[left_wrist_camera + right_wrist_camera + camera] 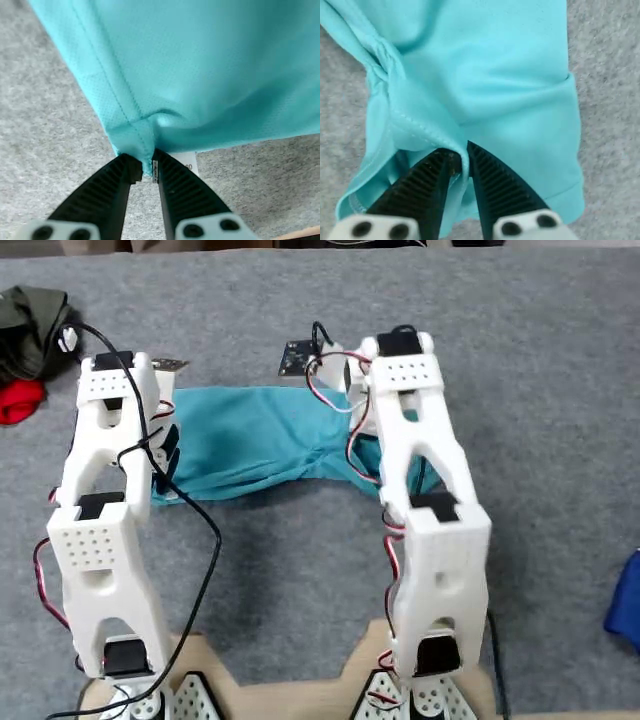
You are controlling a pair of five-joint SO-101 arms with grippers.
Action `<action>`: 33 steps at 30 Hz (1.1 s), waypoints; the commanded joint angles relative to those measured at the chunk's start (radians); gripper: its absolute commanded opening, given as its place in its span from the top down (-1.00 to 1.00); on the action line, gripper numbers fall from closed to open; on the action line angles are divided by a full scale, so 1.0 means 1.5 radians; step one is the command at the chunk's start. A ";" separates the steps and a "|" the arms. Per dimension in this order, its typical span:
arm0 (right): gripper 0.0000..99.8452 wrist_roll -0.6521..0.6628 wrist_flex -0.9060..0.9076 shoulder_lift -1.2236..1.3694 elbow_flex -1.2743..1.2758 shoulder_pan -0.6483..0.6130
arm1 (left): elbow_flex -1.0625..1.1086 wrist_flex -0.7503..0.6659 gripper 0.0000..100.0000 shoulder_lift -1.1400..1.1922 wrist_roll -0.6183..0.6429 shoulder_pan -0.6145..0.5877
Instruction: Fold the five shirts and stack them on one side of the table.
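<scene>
grey surface (300, 570) under everything. teal shirt (250, 440) lies mid-surface, stretched sideways as a bunched, creased band, not yet a neat fold. left end effector (146, 164) sits at one end of the shirt, pressed together on a hem corner, w/ a white label just beside the pinch. right end effector (461, 156) is at the shirt's other end, clamped on a gathered ridge of cloth near a seam. dark green garment (30, 325) and red garment (18, 400) sit well apart from the shirt, past its left-arm end. a blue item (625, 600) lies well off past the other end.

risks, as i judge: both pinches hold v. little cloth, so a pull apart or a lift could slip a hem out & drop that end. uneven lift btw the arms would skew the fold. the bunching near the right pinch may get folded in as a lump, so the stack sits crooked.
</scene>
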 commanded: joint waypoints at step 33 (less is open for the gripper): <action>0.36 0.025 0.072 -0.369 0.376 -0.015 | -0.007 0.010 0.96 -0.011 -0.003 0.025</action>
